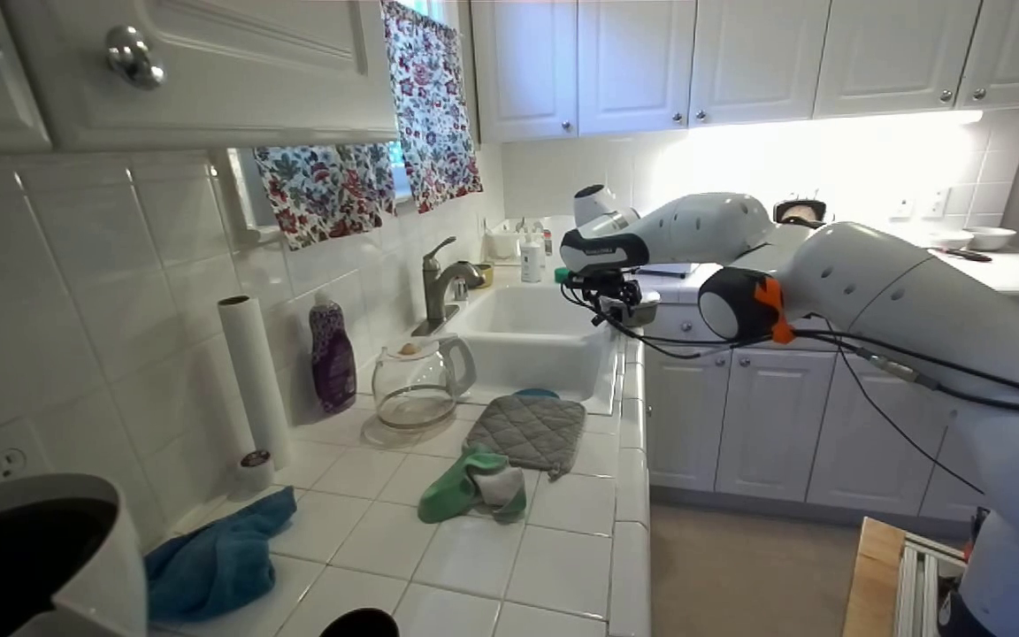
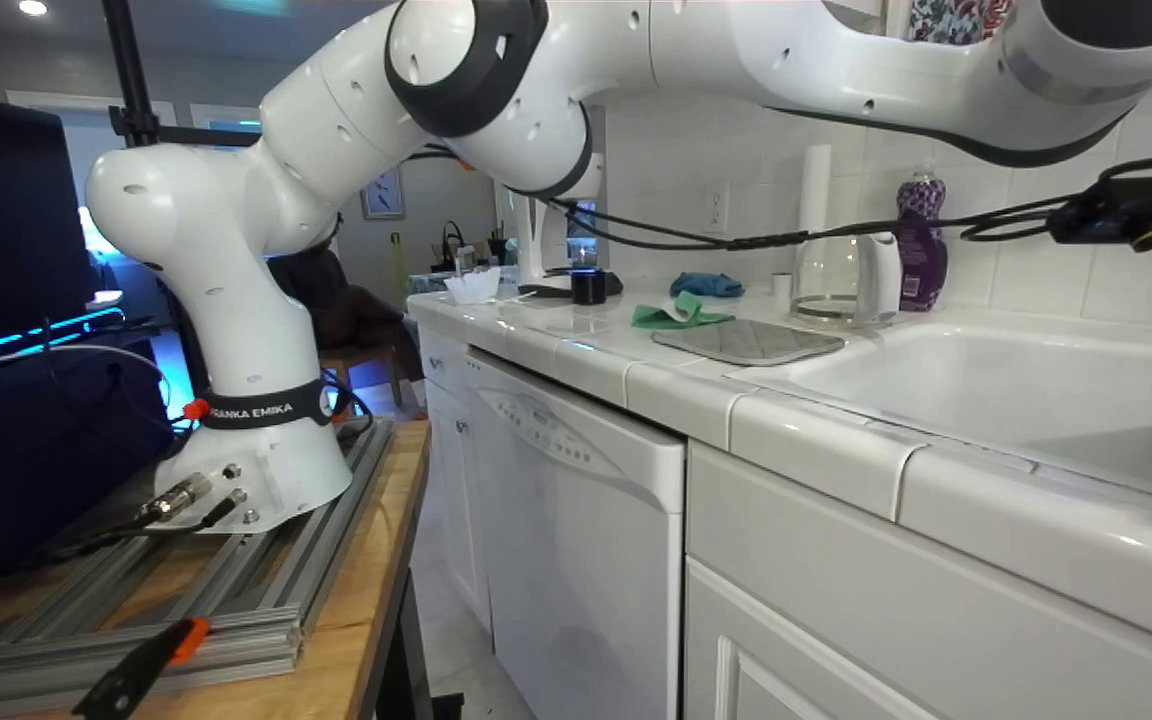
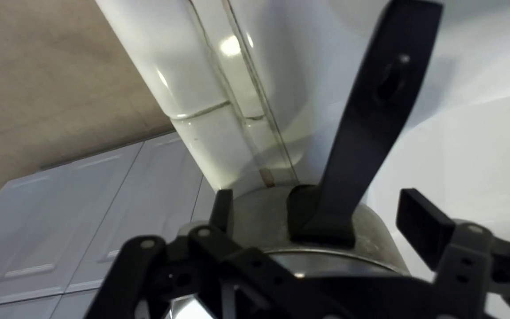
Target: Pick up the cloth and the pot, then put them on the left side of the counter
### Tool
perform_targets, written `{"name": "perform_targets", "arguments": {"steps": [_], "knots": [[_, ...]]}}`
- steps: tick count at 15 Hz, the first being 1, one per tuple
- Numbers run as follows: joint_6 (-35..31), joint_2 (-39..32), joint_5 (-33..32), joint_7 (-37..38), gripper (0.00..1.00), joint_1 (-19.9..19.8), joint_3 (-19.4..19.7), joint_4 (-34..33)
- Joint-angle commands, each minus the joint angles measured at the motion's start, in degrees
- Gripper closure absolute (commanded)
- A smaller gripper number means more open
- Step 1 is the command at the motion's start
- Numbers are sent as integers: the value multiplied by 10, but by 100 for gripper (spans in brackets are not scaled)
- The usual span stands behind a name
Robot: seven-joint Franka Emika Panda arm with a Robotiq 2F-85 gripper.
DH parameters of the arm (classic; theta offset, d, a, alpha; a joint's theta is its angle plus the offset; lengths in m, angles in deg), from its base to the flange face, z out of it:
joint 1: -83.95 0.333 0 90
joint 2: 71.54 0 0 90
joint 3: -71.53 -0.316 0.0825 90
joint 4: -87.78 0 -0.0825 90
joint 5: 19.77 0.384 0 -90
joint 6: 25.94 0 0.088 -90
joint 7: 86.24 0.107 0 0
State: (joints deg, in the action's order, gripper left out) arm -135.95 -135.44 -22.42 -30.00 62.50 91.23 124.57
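Note:
The metal pot [image 3: 259, 221] with a long black handle [image 3: 365, 119] shows in the wrist view, by the sink's front edge. In an exterior view the pot [image 1: 648, 310] is partly hidden by my gripper [image 1: 611, 305]. In the wrist view my gripper [image 3: 321, 217] is open, with its fingers apart on either side of the handle's base. Several cloths lie on the counter: a green one [image 1: 452, 495], a blue one [image 1: 213, 557] and a grey quilted pad [image 1: 527, 429]. They also show in an exterior view: green [image 2: 676, 315], blue [image 2: 708, 285], grey [image 2: 748, 342].
The white double sink [image 1: 527, 358] lies between the gripper and the cloths. A glass carafe [image 1: 412, 398], a purple bottle [image 1: 333, 358], a paper roll [image 1: 255, 380] and the faucet [image 1: 439, 287] stand along the wall. A black cup [image 1: 359, 625] is in the foreground.

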Motion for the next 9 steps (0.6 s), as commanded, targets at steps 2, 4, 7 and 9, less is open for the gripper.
{"name": "perform_targets", "arguments": {"steps": [2,4,7,9], "knots": [[13,-22,-3,-6,38,-6,3,-39],[11,-23,-3,-5,54,-6,3,-40],[11,-22,-3,-5,74,-7,4,-40],[9,-22,-4,-6,88,-6,4,-40]]}}
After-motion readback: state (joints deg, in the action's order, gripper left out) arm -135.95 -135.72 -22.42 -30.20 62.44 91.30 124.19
